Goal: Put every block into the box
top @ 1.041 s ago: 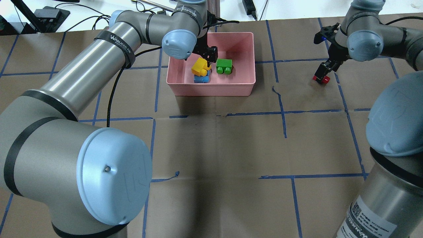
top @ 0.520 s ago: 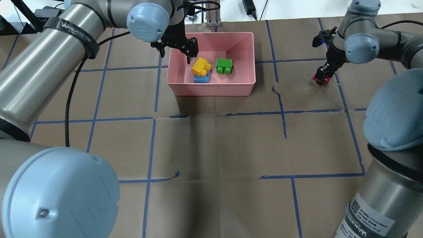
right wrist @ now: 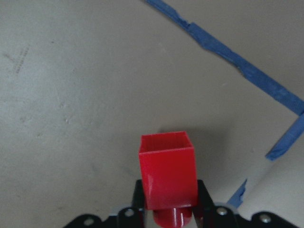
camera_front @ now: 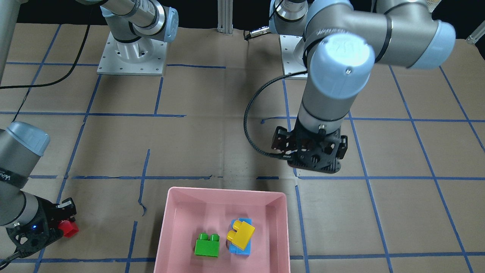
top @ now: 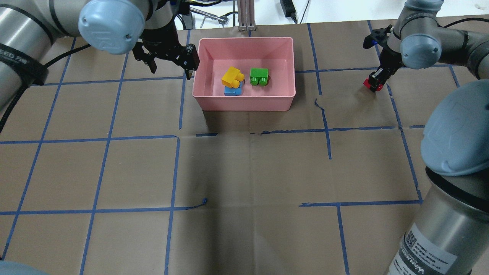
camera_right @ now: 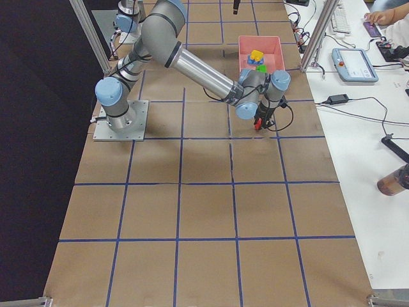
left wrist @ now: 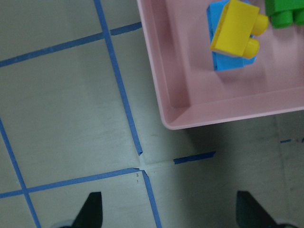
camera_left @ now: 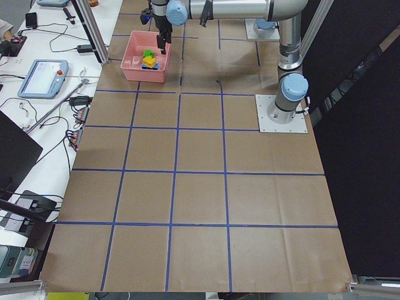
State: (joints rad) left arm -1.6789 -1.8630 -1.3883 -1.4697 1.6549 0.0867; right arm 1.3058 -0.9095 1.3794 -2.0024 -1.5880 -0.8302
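Note:
The pink box (top: pixel 244 104) stands at the far middle of the table. In it lie a green block (top: pixel 259 76) and a yellow block (top: pixel 232 77) resting on a blue block (top: pixel 233 91). They also show in the front view: the box (camera_front: pixel 223 192), the green block (camera_front: pixel 207 245) and the yellow block (camera_front: pixel 240 233). My left gripper (top: pixel 170 68) is open and empty, over the table just left of the box, and also shows in the left wrist view (left wrist: pixel 171 211). My right gripper (top: pixel 373 82) is shut on the small red block (right wrist: pixel 168 176), low over the table right of the box.
An aluminium post (top: pixel 244 17) stands just behind the box. Cables and tools lie on the white bench (top: pixel 336 9) beyond the table's far edge. Blue tape lines (top: pixel 328 130) grid the brown table cover. The right arm's upper link fills the near right corner.
My left gripper has drawn back out of the box to the left, leaving the yellow block on the blue one. My right gripper has closed on the red block.

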